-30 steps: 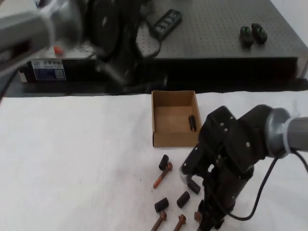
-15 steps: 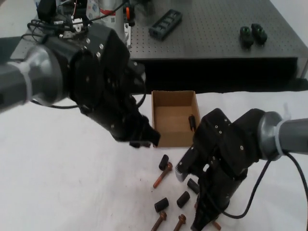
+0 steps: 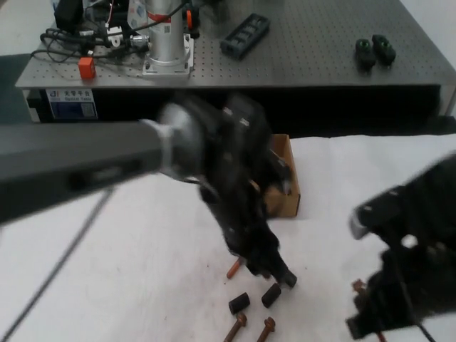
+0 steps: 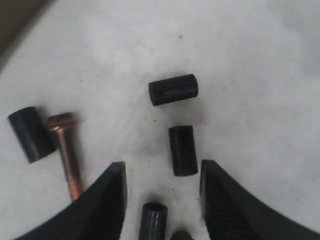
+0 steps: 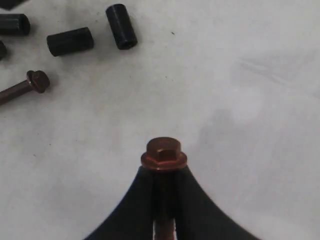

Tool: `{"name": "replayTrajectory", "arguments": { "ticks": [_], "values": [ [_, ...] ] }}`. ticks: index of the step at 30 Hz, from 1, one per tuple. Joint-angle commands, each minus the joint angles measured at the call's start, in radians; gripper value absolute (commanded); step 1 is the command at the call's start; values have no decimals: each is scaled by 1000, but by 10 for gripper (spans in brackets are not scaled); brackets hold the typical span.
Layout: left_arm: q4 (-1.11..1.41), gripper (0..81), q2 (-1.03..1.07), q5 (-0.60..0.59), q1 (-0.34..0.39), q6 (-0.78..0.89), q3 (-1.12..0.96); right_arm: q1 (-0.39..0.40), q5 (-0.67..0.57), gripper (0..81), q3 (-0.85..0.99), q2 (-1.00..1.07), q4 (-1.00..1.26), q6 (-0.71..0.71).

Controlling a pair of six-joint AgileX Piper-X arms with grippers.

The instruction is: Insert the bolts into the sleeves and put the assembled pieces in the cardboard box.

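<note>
Copper bolt (image 5: 164,154) sits clamped in the right tool (image 5: 164,174); the left tool (image 4: 162,172) gapes empty over loose sleeves (image 4: 173,89) — most pairing, and the cardboard box (image 3: 287,187), seemingly lie ahead.

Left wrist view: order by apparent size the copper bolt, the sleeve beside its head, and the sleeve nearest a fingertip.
1. copper bolt, longest.
2. bolt-side sleeve and fingertip-side sleeve: they look alike, so unranked.

White cloth (image 3: 107,285), perforated metal board (image 3: 313,57) behind
</note>
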State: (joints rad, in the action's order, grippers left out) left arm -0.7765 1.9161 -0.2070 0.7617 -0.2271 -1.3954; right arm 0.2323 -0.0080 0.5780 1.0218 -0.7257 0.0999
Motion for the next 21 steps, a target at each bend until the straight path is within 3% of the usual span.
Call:
{"name": "replayTrajectory", "arguments": {
  "ticks": [1,15,17,19,21],
  "values": [
    [-33,344,36,56,30,-30,-36,-16,-9,13,-32,-53,-19,-46],
    [-96,294,180,99,64,-12,-116,-46,-9,13,-72,-182,-47,-62],
    [-91,196,186,99,64,-12,-116,-46,-9,13,-72,-182,-47,-62],
    [-76,46,185,99,64,-12,-116,-46,-9,13,-72,-182,-47,-62],
    [-61,2,179,99,64,1,-121,-46,-9,13,-72,-182,-36,-62]
  ]
}}
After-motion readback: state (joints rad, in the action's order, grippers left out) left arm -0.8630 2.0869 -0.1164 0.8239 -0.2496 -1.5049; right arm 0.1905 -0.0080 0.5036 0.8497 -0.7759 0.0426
